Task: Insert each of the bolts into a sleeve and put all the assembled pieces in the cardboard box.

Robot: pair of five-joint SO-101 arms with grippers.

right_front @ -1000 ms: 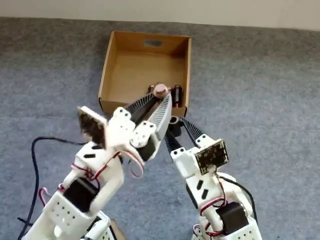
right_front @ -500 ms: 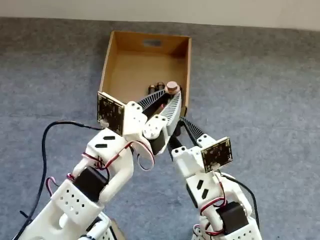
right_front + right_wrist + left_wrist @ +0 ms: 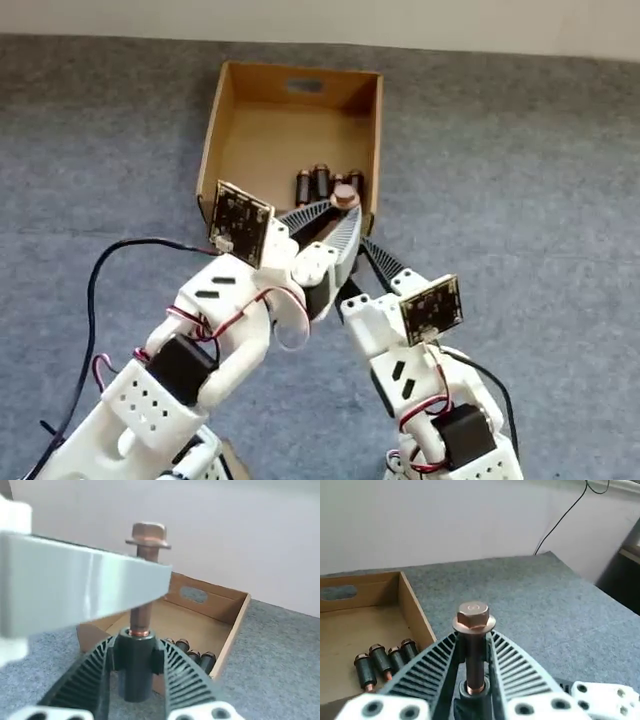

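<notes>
Bolt [image 3: 474,652] is copper-coloured with a flanged hex head, standing upright head-up, pinched in the left gripper [image 3: 475,639] right by the cardboard box's [image 3: 214,130] near wall. Its tip sits in the black sleeve [image 3: 135,667], upright too, clamped by the right gripper [image 3: 135,646]. Four assembled pieces [image 3: 327,184] lie in the box, and from the right wrist view the left gripper hides part of the shaft.

- The left arm [image 3: 200,350] reaches diagonally forward from the near-left side, with its wrist camera board tilted upward.
- The left gripper [image 3: 473,639] has its ribbed fingers closed around the shank of a bolt [image 3: 473,617], which stands upright with its head on top.
- The right arm [image 3: 420,390] stands just beside it and leans toward the left arm.
- The right gripper [image 3: 134,647] sits directly under the left gripper, clamped on an upright black sleeve [image 3: 134,672].
</notes>
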